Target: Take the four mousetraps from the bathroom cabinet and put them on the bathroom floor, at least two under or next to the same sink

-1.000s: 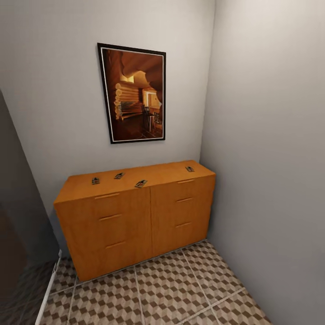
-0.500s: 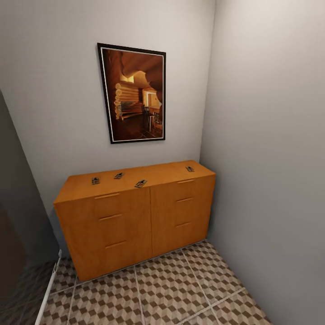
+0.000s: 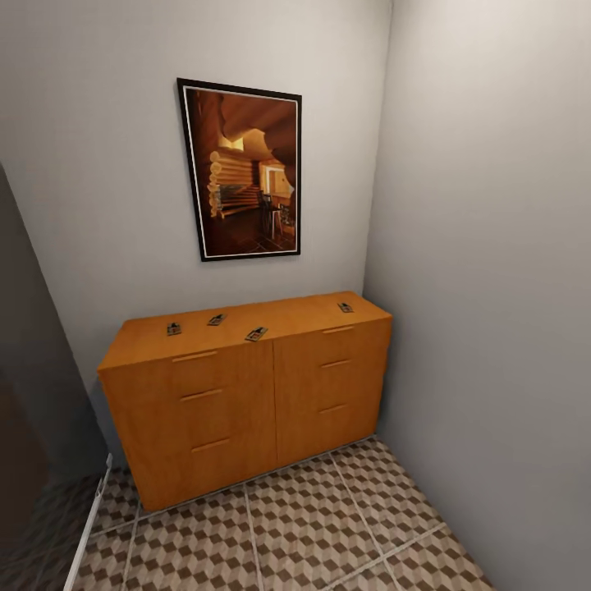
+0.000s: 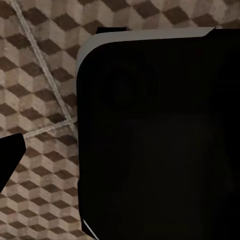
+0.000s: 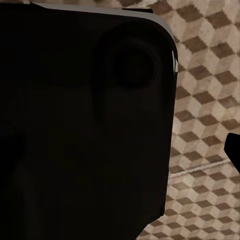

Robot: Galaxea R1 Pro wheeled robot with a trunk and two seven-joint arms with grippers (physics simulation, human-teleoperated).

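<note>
Honestly, I cannot tell whether either tool is open or closed: each wrist camera looks down past a big black housing at the bathroom floor, and only a dark sliver that may be a finger tip pokes in at the frame edge, so I won't guess. Nothing is in hand as far as I can judge. From the head camera, the cabinet stands against the back wall under a framed picture, tucked into the corner with the side wall close on its right end. All four mousetraps lie flat on its top, well apart from me: the leftmost mousetrap, a second mousetrap near it, a third mousetrap right at the front edge, and a fourth mousetrap alone near the right end. They are small at this range; the third one's long axis seems to run diagonally, front-left to back-right, while the leftmost looks roughly front-to-back. The others I can't read surely. My worries: the front-edge trap could be nudged off if I come in low; thin slabs are hard to pinch off a flat top; and the side wall may crowd my right arm reaching the far one.
</note>
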